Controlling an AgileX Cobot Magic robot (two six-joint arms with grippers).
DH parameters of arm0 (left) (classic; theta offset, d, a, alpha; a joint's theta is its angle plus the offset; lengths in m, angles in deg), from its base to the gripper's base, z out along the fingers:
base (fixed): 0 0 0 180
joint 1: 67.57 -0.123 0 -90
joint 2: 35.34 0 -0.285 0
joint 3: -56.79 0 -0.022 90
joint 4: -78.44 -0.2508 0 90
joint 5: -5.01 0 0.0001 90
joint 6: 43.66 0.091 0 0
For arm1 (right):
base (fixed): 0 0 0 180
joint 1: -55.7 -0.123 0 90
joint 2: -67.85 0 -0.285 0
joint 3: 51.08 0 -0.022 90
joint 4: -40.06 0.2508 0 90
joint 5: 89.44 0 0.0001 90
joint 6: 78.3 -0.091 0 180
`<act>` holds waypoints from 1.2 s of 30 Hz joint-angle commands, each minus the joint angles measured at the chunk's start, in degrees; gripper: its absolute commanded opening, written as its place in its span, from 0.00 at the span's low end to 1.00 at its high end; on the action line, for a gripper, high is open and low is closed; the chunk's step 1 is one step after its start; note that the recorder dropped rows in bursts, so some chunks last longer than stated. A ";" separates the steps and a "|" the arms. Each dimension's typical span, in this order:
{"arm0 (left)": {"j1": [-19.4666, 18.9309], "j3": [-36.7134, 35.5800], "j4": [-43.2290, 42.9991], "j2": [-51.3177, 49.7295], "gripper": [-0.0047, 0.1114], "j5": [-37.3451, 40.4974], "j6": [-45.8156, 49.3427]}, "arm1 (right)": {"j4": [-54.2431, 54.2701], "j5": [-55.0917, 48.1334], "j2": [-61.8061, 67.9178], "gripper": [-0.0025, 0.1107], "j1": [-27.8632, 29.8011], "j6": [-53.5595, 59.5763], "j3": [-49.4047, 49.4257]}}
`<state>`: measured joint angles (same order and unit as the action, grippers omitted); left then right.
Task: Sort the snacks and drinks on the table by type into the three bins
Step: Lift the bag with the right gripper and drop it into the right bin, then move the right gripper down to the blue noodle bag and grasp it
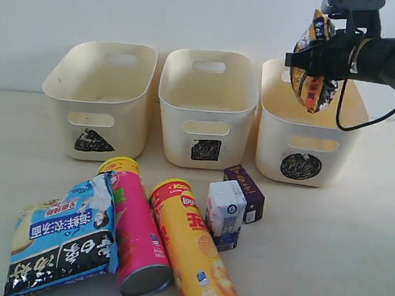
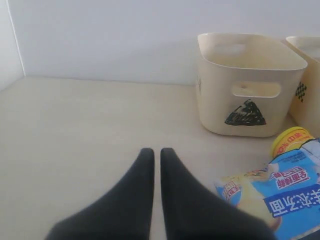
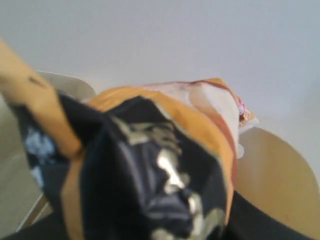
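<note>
My right gripper (image 1: 312, 61) is shut on the orange foil bag (image 1: 315, 61) and holds it in the air over the circle-marked bin (image 1: 310, 135). In the right wrist view the orange bag (image 3: 150, 165) fills the frame and hides the fingers. The blue foil bag (image 1: 64, 236), pink tube (image 1: 133, 226), orange-yellow tube (image 1: 194, 247), white carton (image 1: 225, 211) and dark purple carton (image 1: 246, 192) lie on the table (image 1: 341, 262). My left gripper (image 2: 157, 152) is shut and empty, high over bare table beside the blue bag (image 2: 280, 195). It does not show in the exterior view.
The triangle-marked bin (image 1: 100, 99) and square-marked bin (image 1: 205, 110) stand in a row at the back against the wall. The triangle bin (image 2: 247, 82) also shows in the left wrist view, with the pink tube's yellow cap (image 2: 292, 140) near it.
</note>
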<state>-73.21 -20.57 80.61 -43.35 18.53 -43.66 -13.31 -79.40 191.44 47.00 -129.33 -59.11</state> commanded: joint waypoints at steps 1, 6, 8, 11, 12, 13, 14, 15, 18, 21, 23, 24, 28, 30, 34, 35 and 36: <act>0.34 0.14 -0.12 0.22 0.07 -0.24 -0.41 | 0.17 1.10 3.34 0.45 0.19 -0.96 -2.89; 0.34 0.14 -0.12 0.22 0.07 -0.24 -0.41 | 0.17 1.11 4.58 0.66 0.19 -0.85 -3.59; 0.34 0.14 -0.12 0.22 0.07 -0.24 -0.41 | 0.17 0.48 4.25 0.65 0.19 -0.85 -3.59; 0.34 0.14 -0.12 0.22 0.07 -0.24 -0.41 | 0.17 -1.91 2.67 0.65 0.19 -0.85 -3.47; 0.34 0.14 -0.12 0.22 0.07 -0.24 -0.41 | 0.17 -2.90 1.87 0.65 0.19 -0.99 -3.47; 0.34 0.14 -0.12 0.22 0.07 -0.24 -0.41 | 0.17 -5.80 -0.08 0.65 -0.24 -1.33 -3.47; 0.34 0.14 -0.12 0.22 0.07 -0.13 -0.41 | -0.02 -8.33 -1.13 0.63 -0.58 -1.20 -3.47; 0.34 0.14 -0.12 0.22 0.07 -0.13 -0.41 | -0.30 -12.09 -2.95 0.58 -1.87 1.00 -3.47; 0.34 0.14 -0.12 0.22 0.07 -0.13 -0.41 | 0.32 -20.72 -5.75 0.32 -5.70 9.35 -3.47; 0.34 0.14 -0.12 0.22 0.07 -0.13 -0.41 | 7.37 -32.31 -7.54 0.02 -10.74 25.58 -3.47; 0.34 0.14 -0.12 0.22 0.07 -0.13 -0.41 | 21.42 -38.26 -8.81 0.02 -11.97 44.67 -3.47; 0.34 0.14 -0.12 0.22 0.07 -0.13 -0.41 | 33.51 -41.11 -10.09 0.02 -11.97 54.72 -3.47; 0.34 0.14 -0.12 0.22 0.07 -0.13 -0.41 | 61.68 -51.99 -14.93 0.02 -11.84 82.18 -3.47; 0.34 0.14 -0.12 0.22 0.07 -0.25 -0.41 | 73.61 -58.65 -17.13 0.02 -11.84 91.17 -3.47; 0.34 0.14 -0.12 0.22 0.07 -0.25 -0.41 | 80.23 -67.81 -19.18 0.02 -13.80 99.67 -3.36; 0.34 0.14 -0.12 0.22 0.07 -0.25 -0.41 | 80.13 -69.25 -19.17 0.02 -15.03 100.91 -3.07; 0.34 0.14 -0.12 0.22 0.07 -0.25 -0.41 | 80.13 -69.54 -19.59 0.02 -16.76 102.05 -2.46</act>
<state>-73.21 -20.57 80.61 -43.35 18.53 -43.66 65.42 -145.84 173.01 33.15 -31.18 -62.35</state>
